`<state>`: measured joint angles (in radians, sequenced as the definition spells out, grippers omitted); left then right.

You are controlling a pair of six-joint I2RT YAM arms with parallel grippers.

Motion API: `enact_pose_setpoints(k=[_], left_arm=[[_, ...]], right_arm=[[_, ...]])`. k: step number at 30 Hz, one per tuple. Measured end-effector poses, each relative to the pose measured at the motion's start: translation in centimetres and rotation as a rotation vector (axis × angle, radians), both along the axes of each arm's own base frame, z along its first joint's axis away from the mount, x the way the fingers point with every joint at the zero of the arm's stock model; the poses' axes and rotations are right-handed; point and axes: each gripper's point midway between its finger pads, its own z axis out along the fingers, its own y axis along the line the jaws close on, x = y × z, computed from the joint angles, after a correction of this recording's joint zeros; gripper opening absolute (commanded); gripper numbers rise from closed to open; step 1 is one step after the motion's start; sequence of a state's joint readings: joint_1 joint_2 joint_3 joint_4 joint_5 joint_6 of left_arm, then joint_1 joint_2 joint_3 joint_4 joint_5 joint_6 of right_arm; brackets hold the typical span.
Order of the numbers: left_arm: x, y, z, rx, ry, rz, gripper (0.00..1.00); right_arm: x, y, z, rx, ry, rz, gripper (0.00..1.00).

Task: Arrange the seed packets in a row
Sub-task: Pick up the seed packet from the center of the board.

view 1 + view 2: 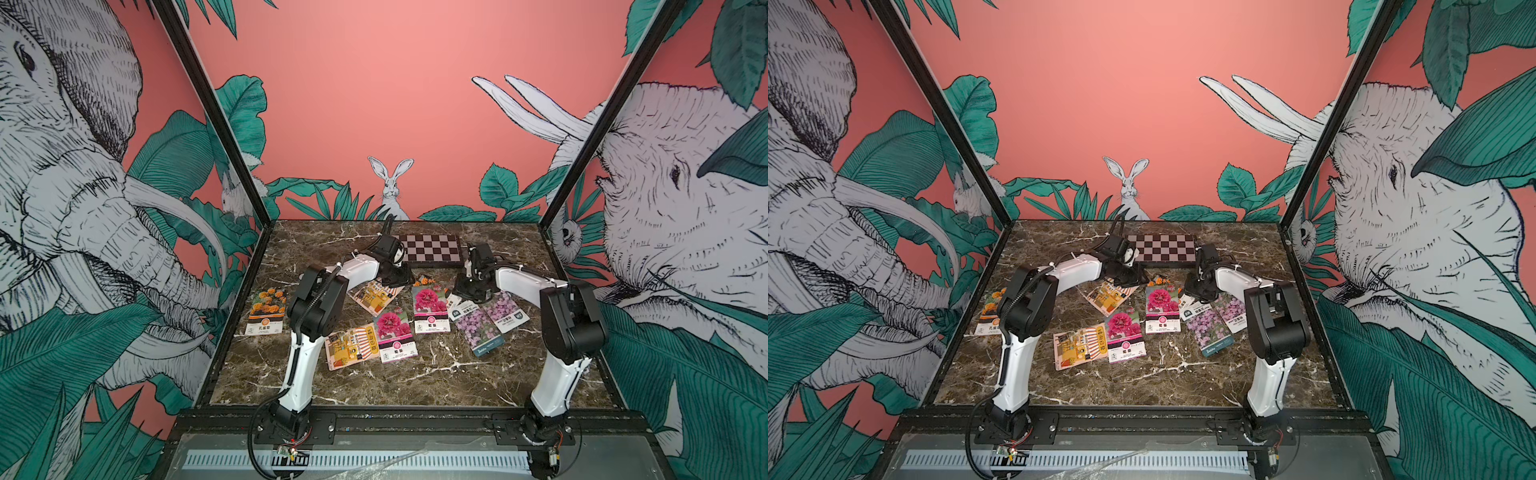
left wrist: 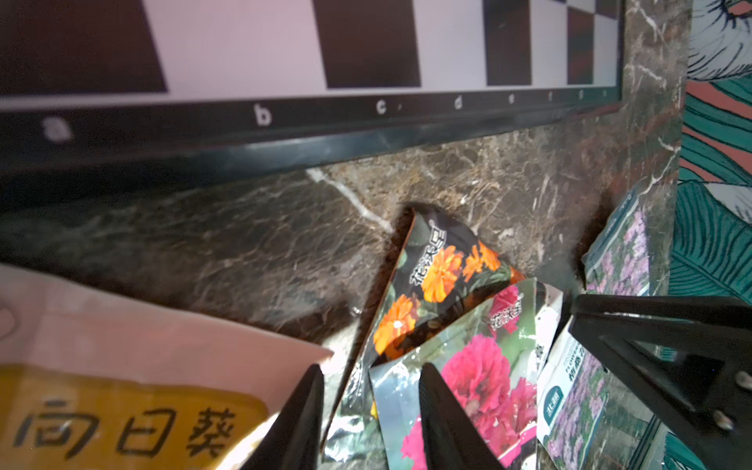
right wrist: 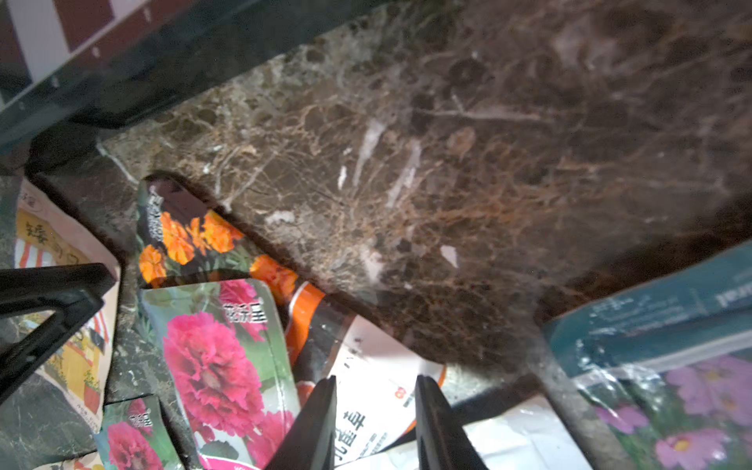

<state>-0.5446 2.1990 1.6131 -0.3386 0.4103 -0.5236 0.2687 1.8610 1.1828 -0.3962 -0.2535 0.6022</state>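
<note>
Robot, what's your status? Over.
Left end effector, right end effector: open, low over seed packets. Packets scattered, overlapping; no row yet. Chessboard close behind.

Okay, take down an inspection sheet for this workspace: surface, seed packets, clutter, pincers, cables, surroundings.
Surface: dark marble tabletop, nothing spilled that I can see.
Job's things: eight seed packets, scattered and not in a row. One marigold packet lies alone at the robot's left. The rest are bunched mid-table, with a second marigold packet partly under a magenta packet.
Clutter: chequered board behind the packets.
Pincers: left pincer open, low over the bunch. Right pincer open, over the second marigold packet's white end.
Cables: black cable along the left arm, loops at the bases.
Surroundings: jungle mural walls, black frame posts.
</note>
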Motion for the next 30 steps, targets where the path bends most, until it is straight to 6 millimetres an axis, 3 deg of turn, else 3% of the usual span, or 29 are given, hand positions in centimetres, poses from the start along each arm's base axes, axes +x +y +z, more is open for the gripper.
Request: enact_pose_setpoints(k=[5, 12, 30], left_arm=[[0.5, -1.3, 0.6, -0.010, -0.030, -0.031, 0.35], [0.4, -3.3, -1.0, 0.012, -0.032, -0.088, 0.27], [0.3, -3.0, -1.4, 0.053, -0.041, -0.092, 0.22]], right_arm=[[-0.6, -0.7, -0.5, 0.019, 0.005, -0.063, 0.45], [-0.9, -0.4, -0.7, 0.088, -0.004, -0.125, 0.38], [2.2, 2.4, 0.6, 0.447, -0.122, -0.191, 0.36]])
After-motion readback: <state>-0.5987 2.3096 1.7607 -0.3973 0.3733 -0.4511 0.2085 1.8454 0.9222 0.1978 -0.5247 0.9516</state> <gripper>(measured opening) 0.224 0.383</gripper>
